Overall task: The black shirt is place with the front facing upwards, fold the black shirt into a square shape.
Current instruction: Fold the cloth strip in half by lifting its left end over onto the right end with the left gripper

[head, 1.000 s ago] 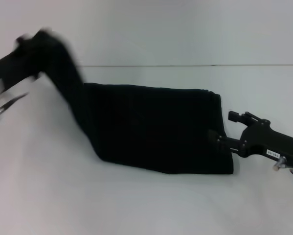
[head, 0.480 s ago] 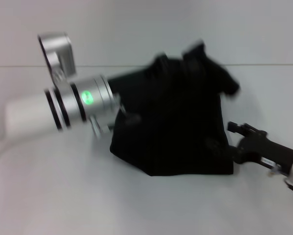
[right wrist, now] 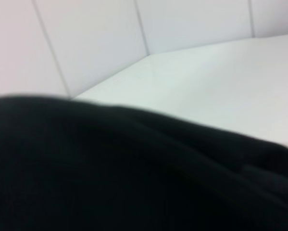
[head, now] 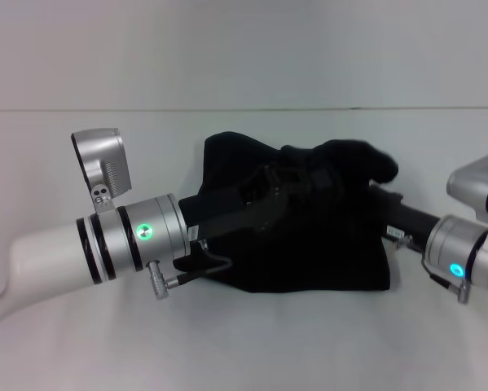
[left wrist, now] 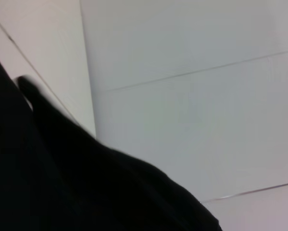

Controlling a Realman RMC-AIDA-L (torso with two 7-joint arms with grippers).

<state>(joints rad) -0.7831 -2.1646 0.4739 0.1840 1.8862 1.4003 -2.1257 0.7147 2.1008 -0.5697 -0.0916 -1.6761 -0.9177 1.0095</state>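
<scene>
White tabletop (head: 227,342) against a pale tiled wall (head: 244,49), and the black shirt (head: 309,261) sits bunched at centre, its upper layer heaped in loose folds. Left gripper (head: 264,204) reaches across on top of the cloth, right gripper (head: 382,208) presses in at the shirt's right edge. The left is clamped, but dark fabric swallows the right one's fingers, so I cannot tell if they are clamped or apart.

You have one shirt (head: 309,244) on desk (head: 227,342), two arms reaching in, nothing else countable.
</scene>
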